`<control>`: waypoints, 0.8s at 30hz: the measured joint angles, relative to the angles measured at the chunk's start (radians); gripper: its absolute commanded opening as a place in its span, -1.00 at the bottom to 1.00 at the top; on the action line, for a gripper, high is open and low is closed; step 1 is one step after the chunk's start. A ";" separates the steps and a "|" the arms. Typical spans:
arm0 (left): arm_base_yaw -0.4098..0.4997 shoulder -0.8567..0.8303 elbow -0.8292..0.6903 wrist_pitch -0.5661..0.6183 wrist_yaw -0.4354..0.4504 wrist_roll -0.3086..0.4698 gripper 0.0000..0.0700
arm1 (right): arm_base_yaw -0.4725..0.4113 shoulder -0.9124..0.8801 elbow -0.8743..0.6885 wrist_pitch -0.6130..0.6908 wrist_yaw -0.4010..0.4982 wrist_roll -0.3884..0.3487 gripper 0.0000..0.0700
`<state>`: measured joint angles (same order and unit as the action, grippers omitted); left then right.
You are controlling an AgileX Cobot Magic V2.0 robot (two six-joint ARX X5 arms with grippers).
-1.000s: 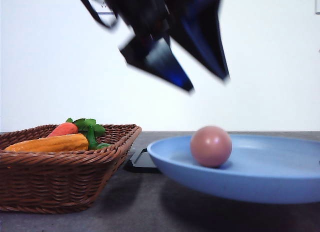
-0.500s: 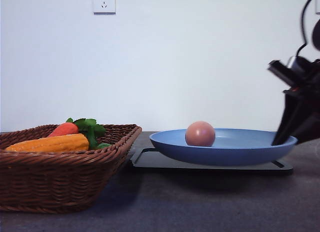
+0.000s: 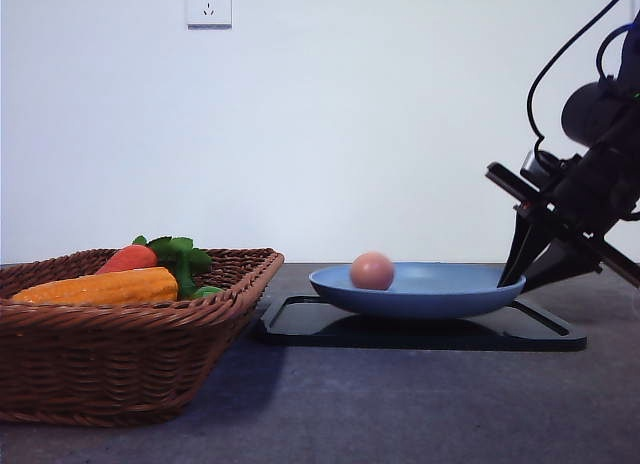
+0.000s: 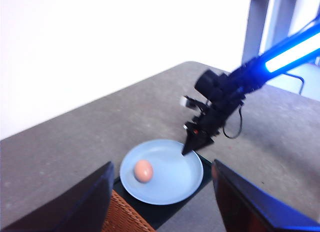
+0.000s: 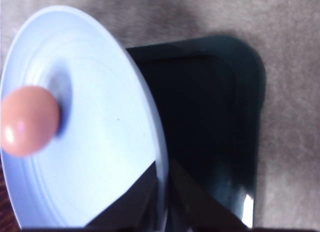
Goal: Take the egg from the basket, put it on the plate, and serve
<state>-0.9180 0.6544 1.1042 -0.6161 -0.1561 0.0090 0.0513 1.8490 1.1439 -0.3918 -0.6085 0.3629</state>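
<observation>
Egg (image 3: 372,271) lies across plate (image 3: 450,296) from seemingly rim-pinching right fingers (image 3: 520,259).

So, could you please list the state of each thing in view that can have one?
egg: lying in the plate, out of the basket
plate: just above the black tray, rim gripped by the right gripper
basket: holds carrot and corn
left gripper: open

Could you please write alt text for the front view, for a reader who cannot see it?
A pinkish egg sits on a light-blue plate over a flat black tray, with the right gripper gripping the plate's right rim. At left, a brown wicker basket holds a carrot and corn cob.
</observation>
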 measured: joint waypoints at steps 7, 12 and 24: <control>0.001 -0.005 0.000 -0.006 -0.004 0.000 0.15 | 0.001 0.010 0.006 -0.012 0.043 -0.033 -0.83; 0.001 0.015 0.000 -0.006 -0.004 0.000 0.15 | 0.001 0.010 0.006 -0.018 0.059 -0.067 -0.27; 0.003 0.109 0.000 -0.006 -0.004 0.002 0.01 | -0.032 -0.020 0.025 -0.041 0.051 -0.115 -0.24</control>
<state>-0.9151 0.7637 1.1042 -0.6220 -0.1600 0.0111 0.0194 1.8291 1.1691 -0.4333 -0.5571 0.2478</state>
